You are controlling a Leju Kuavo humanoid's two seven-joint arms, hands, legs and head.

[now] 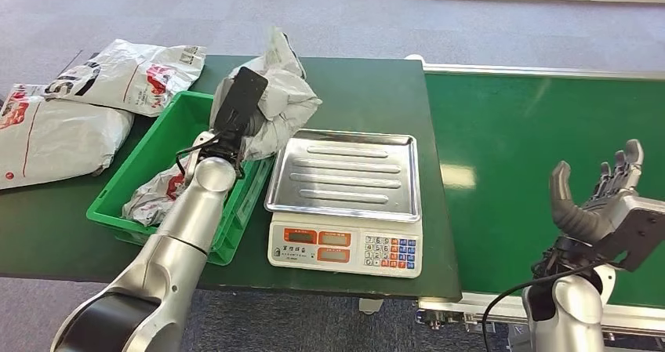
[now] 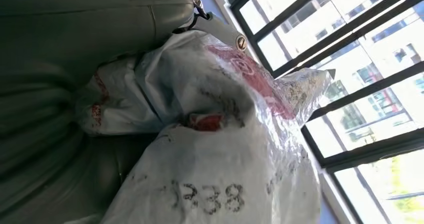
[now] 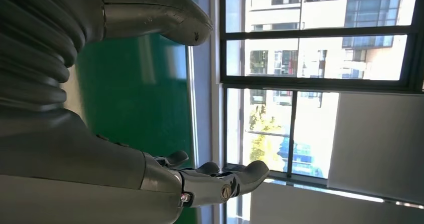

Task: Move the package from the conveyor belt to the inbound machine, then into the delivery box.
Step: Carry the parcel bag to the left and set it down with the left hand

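Observation:
My left hand (image 1: pixel 238 105) grips a crumpled white plastic package (image 1: pixel 284 99) and holds it above the right part of the green delivery box (image 1: pixel 162 154), beside the scale. In the left wrist view the package (image 2: pixel 215 149) lies against my palm, with red print and dark digits on it. The inbound machine is a white scale with a bare steel pan (image 1: pixel 345 172) and a keypad, at the table's middle. Another white package (image 1: pixel 153 194) lies inside the box. My right hand (image 1: pixel 600 203) hovers open over the green conveyor belt (image 1: pixel 533 132), fingers spread, holding nothing.
Two more white packages (image 1: pixel 129 74) (image 1: pixel 55 136) lie on the dark green table left of the box. The belt's metal rail (image 1: pixel 541 71) runs along its far side. Windows (image 3: pixel 310 79) show in both wrist views.

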